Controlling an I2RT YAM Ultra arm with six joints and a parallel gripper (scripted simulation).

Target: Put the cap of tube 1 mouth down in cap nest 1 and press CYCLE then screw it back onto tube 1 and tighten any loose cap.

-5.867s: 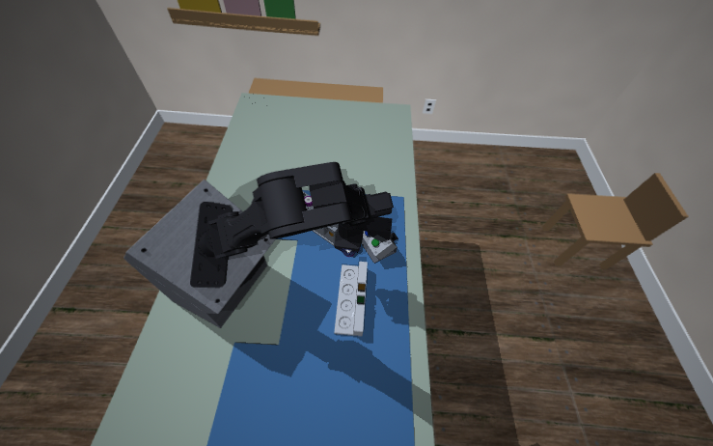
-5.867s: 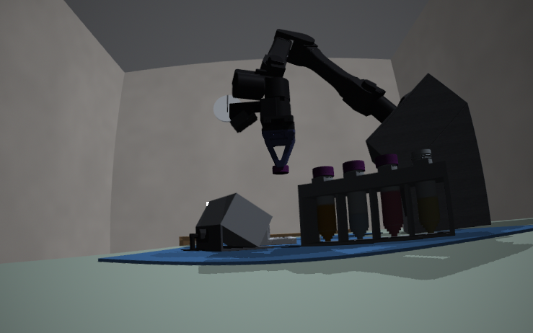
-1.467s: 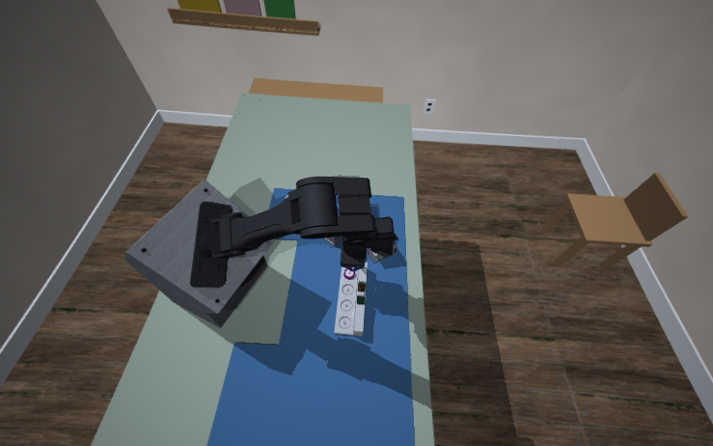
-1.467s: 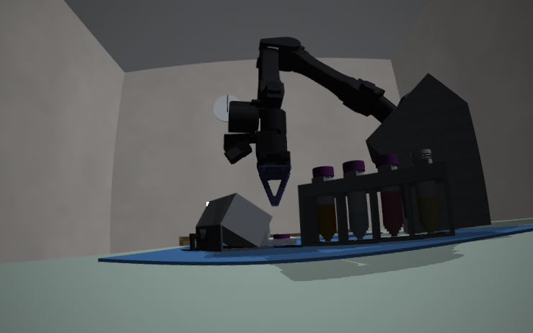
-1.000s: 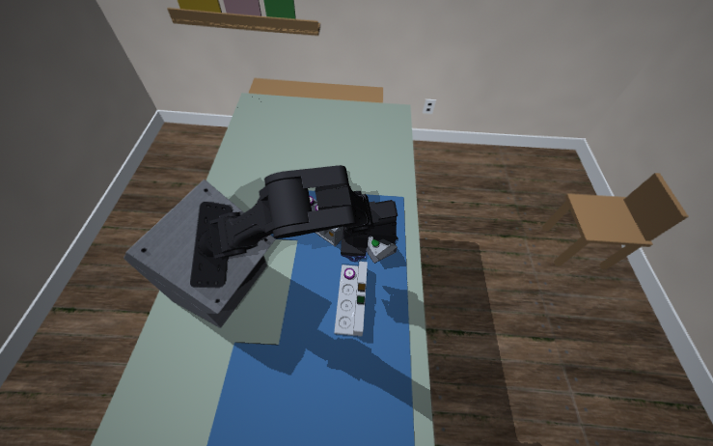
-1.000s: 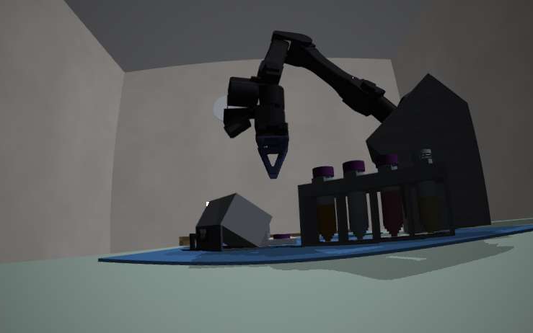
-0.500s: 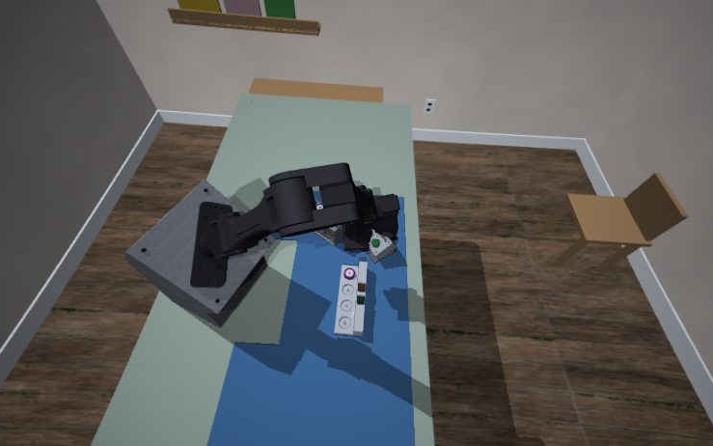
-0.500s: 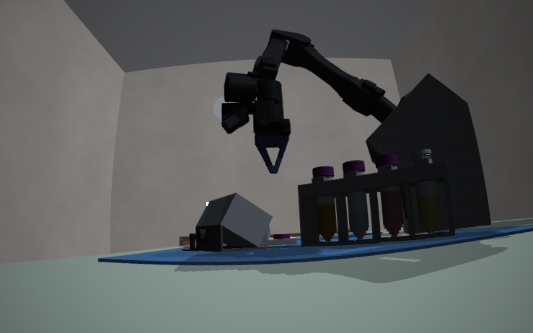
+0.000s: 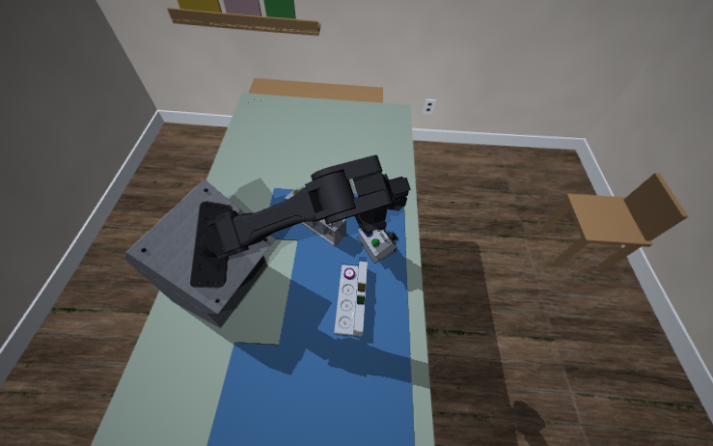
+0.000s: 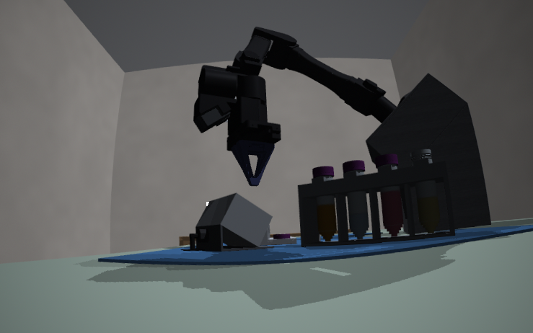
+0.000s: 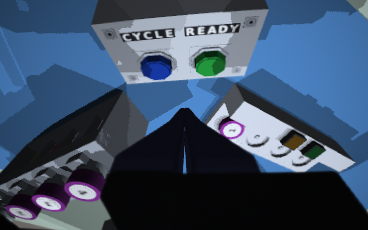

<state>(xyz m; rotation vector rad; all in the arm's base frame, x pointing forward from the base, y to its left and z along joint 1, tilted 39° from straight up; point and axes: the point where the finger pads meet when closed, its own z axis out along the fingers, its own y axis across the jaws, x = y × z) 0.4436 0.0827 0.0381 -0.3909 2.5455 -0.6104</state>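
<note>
My gripper (image 10: 254, 181) is shut and empty. It hangs above the small key desk (image 10: 235, 223), apart from it. In the wrist view the fingertips (image 11: 184, 119) point toward the desk, just below the blue CYCLE key (image 11: 156, 67) and the green READY key (image 11: 210, 62). The purple cap with dot 1 (image 11: 231, 129) lies in cap nest 1 of the white tray (image 9: 350, 298); it also shows from above (image 9: 349, 272). Tube 1 (image 10: 423, 156) stands in the dark rack (image 10: 376, 202) with a bare threaded top. The amber lamp (image 11: 293, 140) and green lamp (image 11: 312, 150) look dark.
Three other tubes keep their purple caps (image 10: 353, 166), also seen low left in the wrist view (image 11: 50, 202). The rack stands close beside the desk, with the arm's grey base block (image 9: 181, 255) behind it. The other cap nests (image 9: 345, 304) are empty.
</note>
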